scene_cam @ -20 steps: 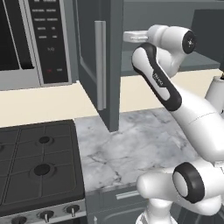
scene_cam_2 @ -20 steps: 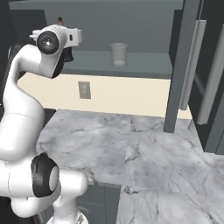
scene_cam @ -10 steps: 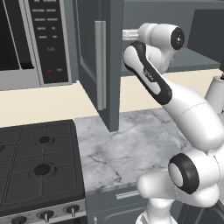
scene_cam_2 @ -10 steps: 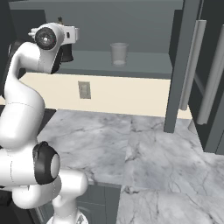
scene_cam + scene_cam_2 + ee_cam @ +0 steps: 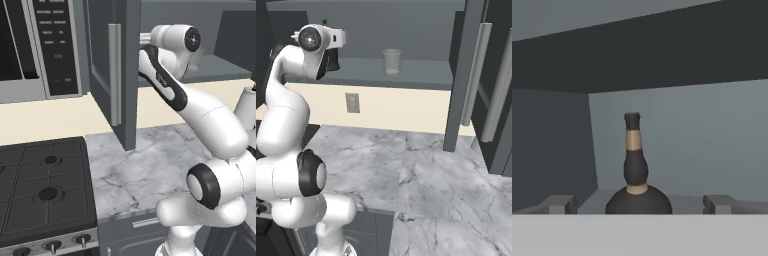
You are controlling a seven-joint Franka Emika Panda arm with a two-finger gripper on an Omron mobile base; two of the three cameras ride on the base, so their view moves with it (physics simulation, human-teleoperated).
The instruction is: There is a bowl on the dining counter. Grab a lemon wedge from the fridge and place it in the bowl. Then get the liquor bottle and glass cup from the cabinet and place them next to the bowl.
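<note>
Your gripper is spread wide, liquor bottle upright ahead of the fingertips, inside the cabinet; glass cup sits well apart.

The cabinet door is seen swung open at 12 o'clock, its silver handle upright. The white arm is raised from 5 o'clock into the cabinet opening at 1 o'clock. A microwave is mounted at 10 o'clock, a black stove lies at 8 o'clock, and the marble worktop is spread at centre.
</note>
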